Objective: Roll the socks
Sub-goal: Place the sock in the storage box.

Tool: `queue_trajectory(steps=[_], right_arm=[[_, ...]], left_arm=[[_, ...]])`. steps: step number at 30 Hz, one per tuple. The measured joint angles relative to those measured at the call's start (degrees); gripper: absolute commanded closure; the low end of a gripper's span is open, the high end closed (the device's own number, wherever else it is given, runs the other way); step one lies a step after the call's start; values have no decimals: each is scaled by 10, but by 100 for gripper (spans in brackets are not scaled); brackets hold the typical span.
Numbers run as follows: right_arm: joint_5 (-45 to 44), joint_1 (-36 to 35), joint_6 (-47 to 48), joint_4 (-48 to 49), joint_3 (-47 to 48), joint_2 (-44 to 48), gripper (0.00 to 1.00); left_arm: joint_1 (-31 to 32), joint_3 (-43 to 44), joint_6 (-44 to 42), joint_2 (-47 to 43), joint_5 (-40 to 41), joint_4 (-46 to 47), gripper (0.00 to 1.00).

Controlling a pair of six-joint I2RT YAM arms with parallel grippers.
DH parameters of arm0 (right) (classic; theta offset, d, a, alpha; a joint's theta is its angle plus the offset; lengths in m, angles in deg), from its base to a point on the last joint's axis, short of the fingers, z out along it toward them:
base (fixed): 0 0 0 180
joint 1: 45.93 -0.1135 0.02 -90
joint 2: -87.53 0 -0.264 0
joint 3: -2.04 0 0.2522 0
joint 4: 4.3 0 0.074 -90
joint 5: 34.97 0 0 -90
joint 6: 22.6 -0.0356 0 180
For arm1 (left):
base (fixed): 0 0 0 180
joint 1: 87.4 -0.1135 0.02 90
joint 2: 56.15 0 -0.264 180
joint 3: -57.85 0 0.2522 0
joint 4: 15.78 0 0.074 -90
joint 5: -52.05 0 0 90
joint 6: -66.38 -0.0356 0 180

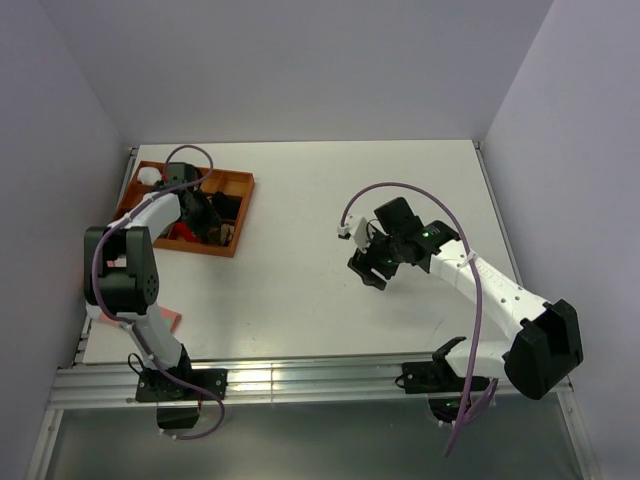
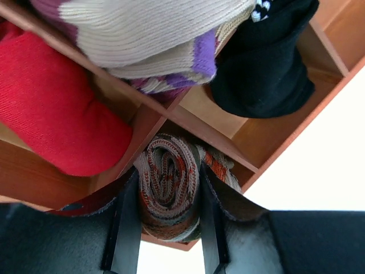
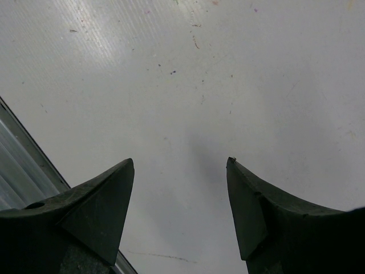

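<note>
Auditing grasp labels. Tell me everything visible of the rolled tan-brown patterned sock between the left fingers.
The tan-brown argyle knit sock is wound into a tight spiral roll. Its coiled end faces the left wrist camera and shows rust-orange and dark brown bands. It sits in a compartment of the orange-brown wooden divider tray, just below where two dividers cross. The black left fingers press against its two sides. A looser fold of the same fabric trails to its right. Its underside is hidden.

Pale walls (image 1: 300,60) enclose the white table (image 1: 320,180) on three sides; a rail (image 1: 320,382), perhaps aluminium, edges its near side.
</note>
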Motion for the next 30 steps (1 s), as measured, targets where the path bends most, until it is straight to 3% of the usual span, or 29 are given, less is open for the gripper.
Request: queue_trajectory(steps=[8,24,30], right_arm=[[0,0,0,0,0,-2,28],[0,0,0,0,0,-12,28],[0,0,0,-1,0,-19,28]], left_arm=[[31,37,-9,40,55,-31,100],[55,3,24,34,116,17,100],[63,40,50,59,137,-28,100]])
